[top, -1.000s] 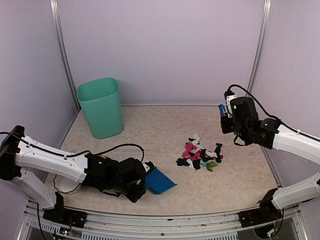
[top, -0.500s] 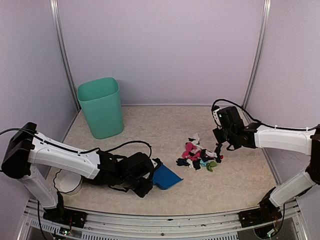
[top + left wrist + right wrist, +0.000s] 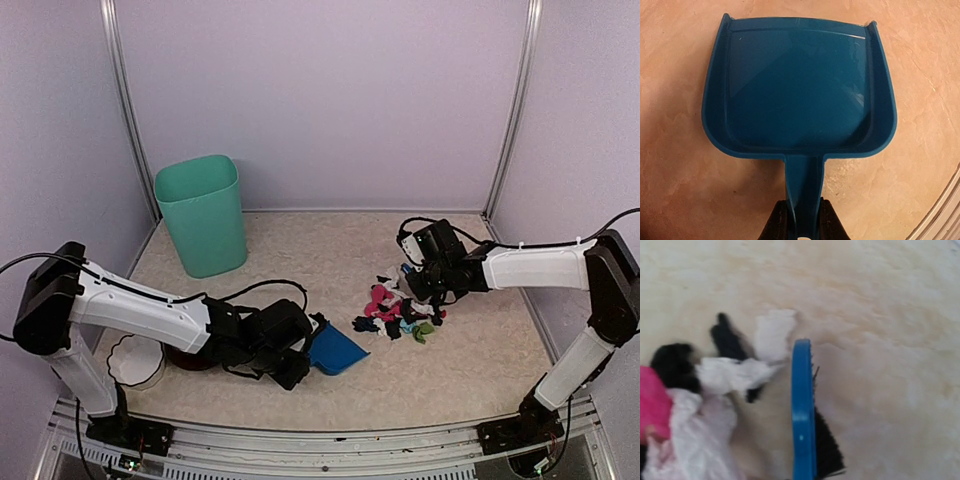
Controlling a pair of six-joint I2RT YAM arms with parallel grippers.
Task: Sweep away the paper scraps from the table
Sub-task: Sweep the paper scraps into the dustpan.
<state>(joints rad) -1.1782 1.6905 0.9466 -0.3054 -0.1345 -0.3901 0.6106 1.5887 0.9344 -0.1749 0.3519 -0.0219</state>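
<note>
The paper scraps (image 3: 400,312) lie in a heap right of the table's (image 3: 300,250) middle, mostly black with pink, white and green bits. My left gripper (image 3: 303,355) is shut on the handle of a blue dustpan (image 3: 337,350), which lies flat and empty with its mouth toward the heap, a short gap away. In the left wrist view the dustpan (image 3: 797,90) fills the frame, its handle clamped between the fingers (image 3: 777,222). My right gripper (image 3: 418,280) is low at the heap's far edge, shut on a blue brush (image 3: 802,410). White, black and pink paper scraps (image 3: 725,375) lie just left of the brush.
A green bin (image 3: 202,215) stands at the back left. A white bowl (image 3: 135,362) sits near the front left beside the left arm. Purple walls close the back and sides, and a metal rail (image 3: 330,435) runs along the front.
The right arm has swung left and down from above the table to the heap's far edge. The left arm has slid the dustpan a little right toward the heap.
</note>
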